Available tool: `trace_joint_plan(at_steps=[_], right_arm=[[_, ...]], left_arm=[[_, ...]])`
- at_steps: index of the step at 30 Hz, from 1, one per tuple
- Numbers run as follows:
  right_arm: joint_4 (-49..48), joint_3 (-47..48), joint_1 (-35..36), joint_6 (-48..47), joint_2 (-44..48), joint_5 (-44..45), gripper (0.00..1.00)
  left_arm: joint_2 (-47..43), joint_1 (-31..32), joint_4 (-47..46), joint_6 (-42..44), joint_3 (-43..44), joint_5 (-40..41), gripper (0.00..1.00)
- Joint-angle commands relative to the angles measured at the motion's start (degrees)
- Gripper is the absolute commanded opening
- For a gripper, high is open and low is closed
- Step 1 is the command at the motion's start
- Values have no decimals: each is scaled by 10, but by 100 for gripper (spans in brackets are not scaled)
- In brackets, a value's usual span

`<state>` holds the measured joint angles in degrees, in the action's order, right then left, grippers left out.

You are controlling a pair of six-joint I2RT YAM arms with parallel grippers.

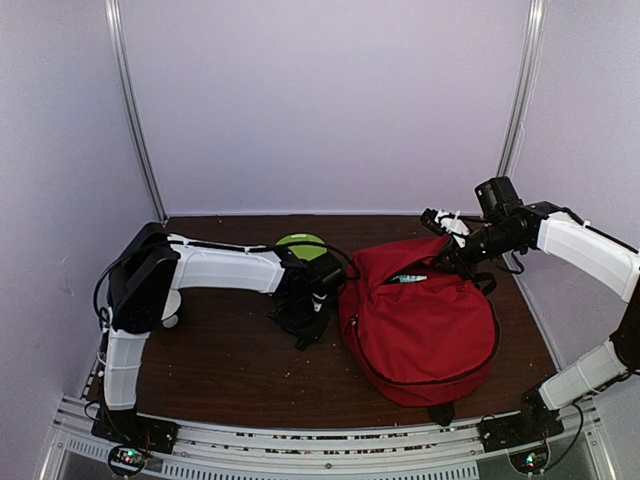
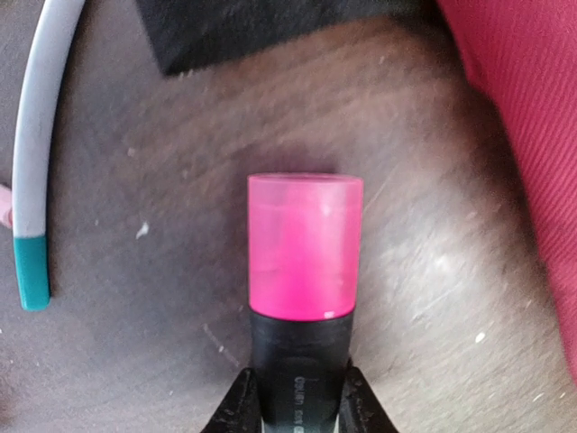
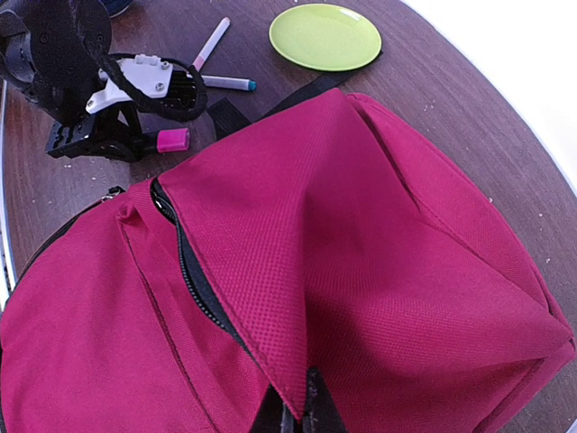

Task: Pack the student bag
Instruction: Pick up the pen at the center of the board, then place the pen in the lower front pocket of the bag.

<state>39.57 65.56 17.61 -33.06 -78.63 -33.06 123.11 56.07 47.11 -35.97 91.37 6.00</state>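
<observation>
low over the tabletop [image 1: 230, 370], the left fingers [image 2: 234, 410] clamp the black barrel of a pink-capped highlighter [image 2: 305, 271], probably to carry it across for packing. just right of it sits the red student bag [image 1: 420, 320], its zip open. the right fingers [image 3: 315, 415] pinch the flap's edge and hold it raised, seemingly so the mouth gapes for loading.

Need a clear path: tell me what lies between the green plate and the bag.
Only a black strap, crossing bare table between plate and bag; the right wrist view shows it.
</observation>
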Motion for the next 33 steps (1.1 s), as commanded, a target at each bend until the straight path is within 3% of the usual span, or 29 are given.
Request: trace_joint_plan(at_steps=[1,8,15,26,33], right_arm=[[-4,-4,0,0,11,-26,0],[-4,-2,-1,4,7,-32,0],[-5,3,-1,9,1,-33,0],[-6,13,0,23,-6,-39,0],[-5,21,0,27,-13,-36,0]], left_arm=[[-39,-5,25,20,-30,-13,14],[-144,10,9,44,-69,34,4],[-192,67,-83,180,-28,57,0],[-161,124,-341,434,11,1,0],[-86,124,-374,537,77,-9,0]])
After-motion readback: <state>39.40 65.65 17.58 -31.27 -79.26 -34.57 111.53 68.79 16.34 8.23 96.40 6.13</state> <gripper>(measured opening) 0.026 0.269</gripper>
